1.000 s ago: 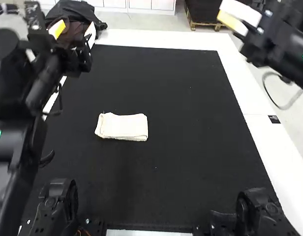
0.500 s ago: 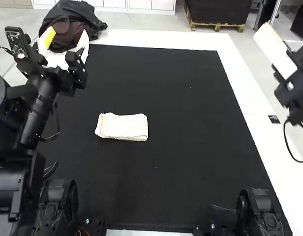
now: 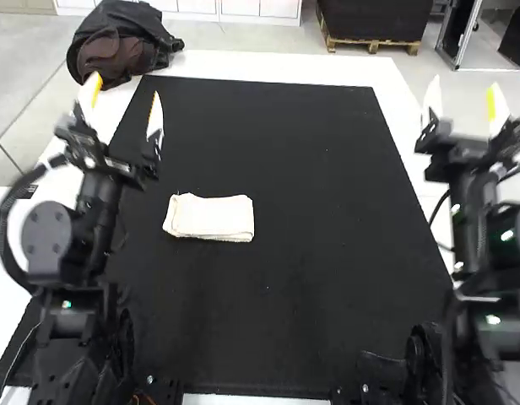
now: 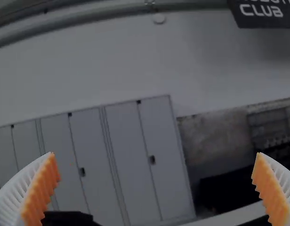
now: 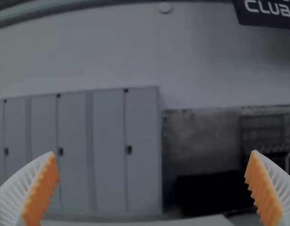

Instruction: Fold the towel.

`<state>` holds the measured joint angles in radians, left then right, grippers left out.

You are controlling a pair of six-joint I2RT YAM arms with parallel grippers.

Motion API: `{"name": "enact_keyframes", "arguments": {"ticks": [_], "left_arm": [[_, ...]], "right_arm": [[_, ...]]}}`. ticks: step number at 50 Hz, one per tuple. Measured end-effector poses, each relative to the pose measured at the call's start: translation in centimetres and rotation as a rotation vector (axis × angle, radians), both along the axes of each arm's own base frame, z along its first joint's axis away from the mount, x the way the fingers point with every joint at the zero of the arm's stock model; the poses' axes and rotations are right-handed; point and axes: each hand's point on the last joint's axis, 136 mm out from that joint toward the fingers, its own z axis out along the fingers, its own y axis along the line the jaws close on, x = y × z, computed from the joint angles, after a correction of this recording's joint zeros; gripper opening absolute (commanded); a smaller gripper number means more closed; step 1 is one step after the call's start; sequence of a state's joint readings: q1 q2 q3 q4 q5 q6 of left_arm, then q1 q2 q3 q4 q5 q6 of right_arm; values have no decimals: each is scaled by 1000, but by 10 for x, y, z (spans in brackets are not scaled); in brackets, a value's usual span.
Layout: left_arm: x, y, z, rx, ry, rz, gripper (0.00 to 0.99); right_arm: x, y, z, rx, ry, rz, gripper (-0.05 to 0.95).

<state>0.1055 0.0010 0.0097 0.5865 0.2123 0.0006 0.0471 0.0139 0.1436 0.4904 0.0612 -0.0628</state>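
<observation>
Hanging spread, left claw point(image 3: 126, 87) and right claw point(image 3: 465, 83) are apart from the folded towel point(image 3: 209, 217).

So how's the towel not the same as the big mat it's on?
The towel is creamy white, but the mat is black. The towel is small, while the mat is much bigger and reaches past it on every side. The towel is folded up in layers; the mat is spread out. Both lie flat.
</observation>
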Motion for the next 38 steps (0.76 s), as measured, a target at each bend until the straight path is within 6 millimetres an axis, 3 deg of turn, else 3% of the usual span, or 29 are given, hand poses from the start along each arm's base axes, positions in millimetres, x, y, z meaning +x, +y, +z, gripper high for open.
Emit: {"name": "enact_keyframes", "arguments": {"ticks": [8, 17, 23, 27, 38], "left_arm": [[18, 4, -31, 44, 133, 46, 959], [32, 10, -66, 25, 287, 70, 959], [41, 20, -105, -14, 454, 110, 962], [43, 23, -135, -26, 576, 124, 961], [43, 26, -137, -35, 585, 140, 961]], "right_arm": [[27, -12, -70, -35, 169, -99, 911], [40, -19, -122, -32, 390, -133, 911], [42, -19, -166, -30, 569, -129, 911], [42, -17, -172, -34, 594, -117, 911], [43, -15, -175, -36, 603, -105, 911]]}}
